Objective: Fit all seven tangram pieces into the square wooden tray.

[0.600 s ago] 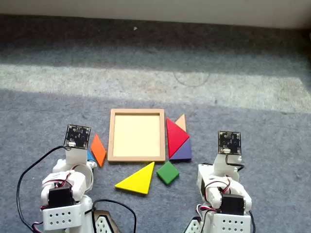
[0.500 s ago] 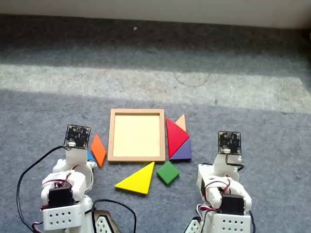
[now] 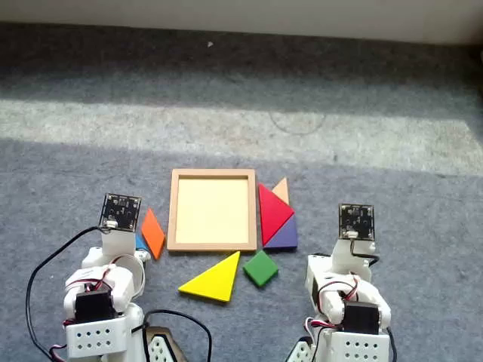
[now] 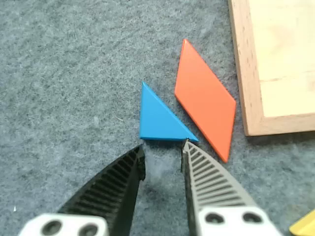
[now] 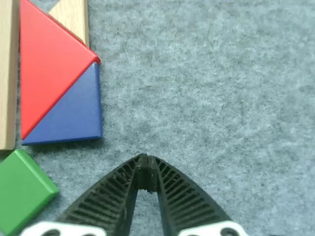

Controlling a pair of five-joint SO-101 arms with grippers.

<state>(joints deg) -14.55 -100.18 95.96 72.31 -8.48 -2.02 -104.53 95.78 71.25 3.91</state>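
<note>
I work on a grey, felt-like carpet. A pale band of sunlight crosses it well beyond the square wooden tray. Farther off a light strip runs along the carpet's far edge; I cannot tell whether it is wall or skirting. A faint ring mark shows on the carpet in the lit band.

The tray lies flat between my two arms and a little ahead of them. Its floor is bare pale wood, and all seven pieces rest on the carpet outside it.

Left of the tray, the orange parallelogram lies just beside the rim, and the small blue triangle sits on its far side from the tray, nearly touching it. My left gripper is partly spread, with nothing between the fingers and its tips right at the blue triangle's nearest edge.

On the tray's right side, the red triangle lies against the rim. The purple-blue triangle is pressed along the red one, and a small wood-coloured triangle sits behind them. Near the tray's front right corner lie the green square and the large yellow triangle.

My right gripper has its fingers closed tip to tip, empty, over bare carpet. It is right of the tray and apart from the purple-blue triangle.
</note>
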